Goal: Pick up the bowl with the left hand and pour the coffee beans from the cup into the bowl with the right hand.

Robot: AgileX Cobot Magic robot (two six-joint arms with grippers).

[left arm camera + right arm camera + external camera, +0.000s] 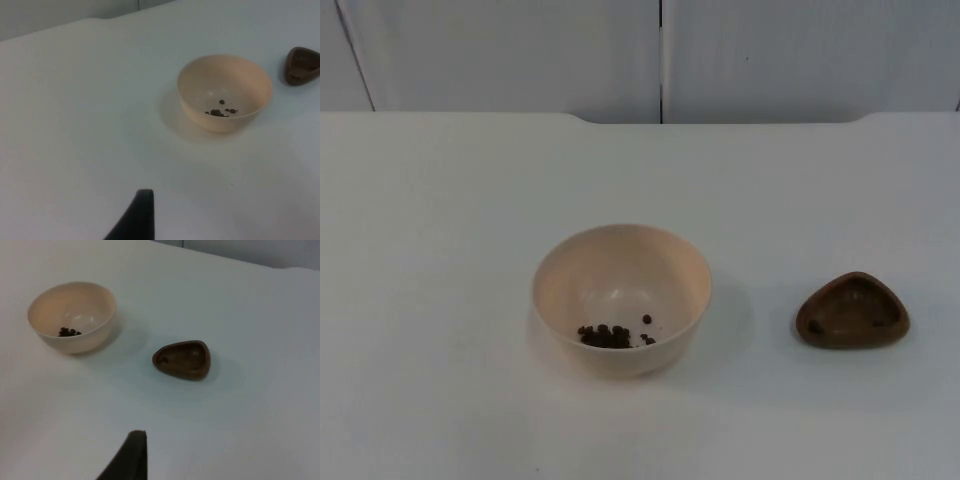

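Note:
A cream bowl stands upright near the middle of the table, with a small heap of coffee beans on its floor. To its right lies a small brown wooden cup of rounded-triangle shape, upright and almost bare inside. The left wrist view has the bowl and the cup well ahead of my left gripper, which holds nothing. From the right wrist, the cup and the bowl lie ahead of my right gripper, also holding nothing. Both arms wait back from the objects.
The white table ends at a grey partition wall at the back. Nothing else stands on it.

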